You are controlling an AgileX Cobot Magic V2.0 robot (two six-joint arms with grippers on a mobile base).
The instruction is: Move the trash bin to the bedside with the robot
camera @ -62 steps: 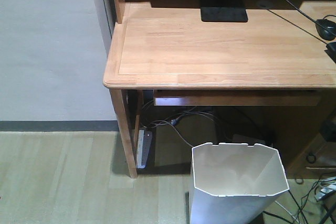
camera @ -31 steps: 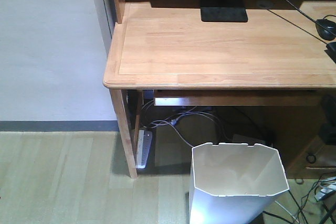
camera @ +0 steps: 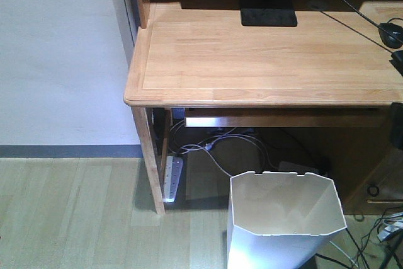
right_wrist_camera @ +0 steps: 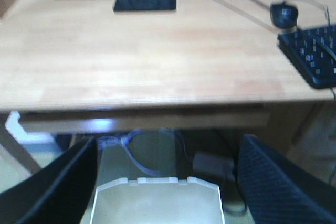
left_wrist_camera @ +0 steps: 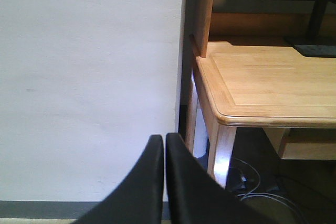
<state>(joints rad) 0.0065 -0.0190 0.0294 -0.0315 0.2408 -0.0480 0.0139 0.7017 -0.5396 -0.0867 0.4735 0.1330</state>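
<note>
- trash bin: upright on the floor, just in front of the wooden surface
- left pincer: pressed together
- right pincer: spread wide, facing the surface

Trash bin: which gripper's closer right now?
Right. The right gripper is open with the trash bin framed between its fingers; the left gripper is shut, facing the wall beside the desk.

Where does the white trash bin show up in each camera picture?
Front view: trash bin at bottom right, in front of the desk.
Left wrist view: not in it.
Right wrist view: bottom centre, below the desk edge.
Shared landmark: the black monitor base on the desk, in all three.
</note>
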